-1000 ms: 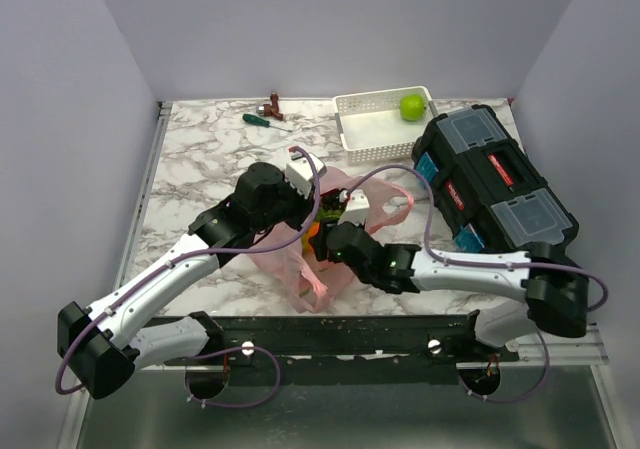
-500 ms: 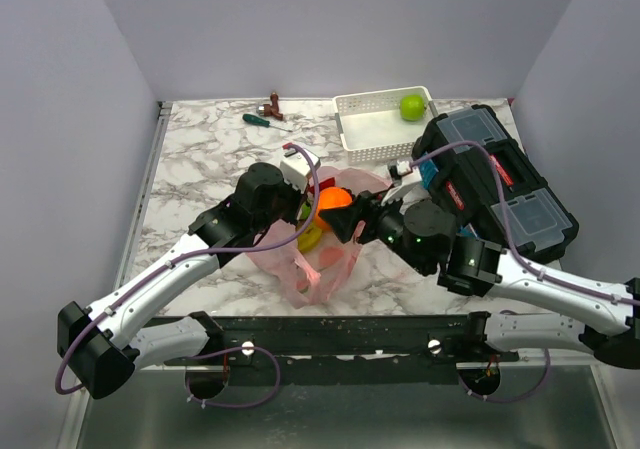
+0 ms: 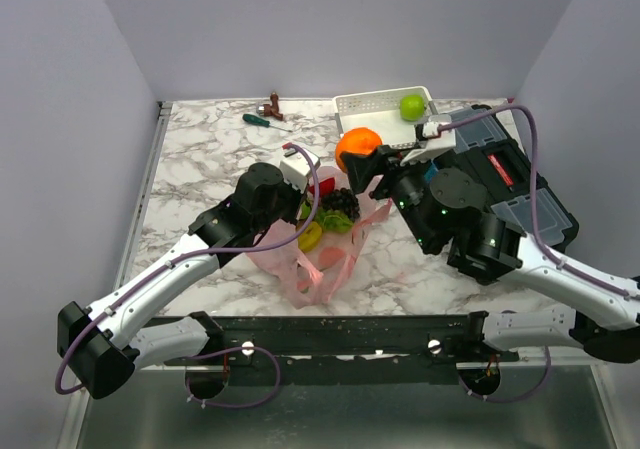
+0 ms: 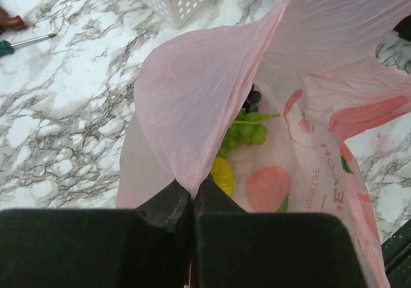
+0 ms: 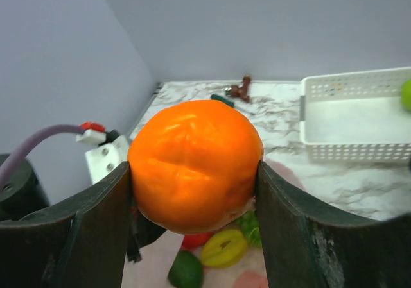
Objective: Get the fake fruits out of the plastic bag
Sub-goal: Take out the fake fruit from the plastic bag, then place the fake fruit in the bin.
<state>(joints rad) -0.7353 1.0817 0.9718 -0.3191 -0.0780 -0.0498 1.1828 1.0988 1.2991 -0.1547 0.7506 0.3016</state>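
Nearest the front edge of the table (image 3: 195,164), one pink plastic bag (image 3: 318,269) is spread out, its rim pinched tight in the left gripper (image 4: 191,201). Inside it can be counted one lemon (image 4: 222,174), one green grape bunch (image 4: 247,131), one dark grape bunch (image 3: 341,202) and one red apple (image 3: 322,184). Just beyond, one orange (image 5: 192,147) is clamped in the right gripper (image 5: 194,172), held up clear of the bag. At the far edge, one white basket (image 3: 375,119) is seen with one green apple (image 3: 412,106) in it, and one screwdriver (image 3: 266,120) is off to its left.
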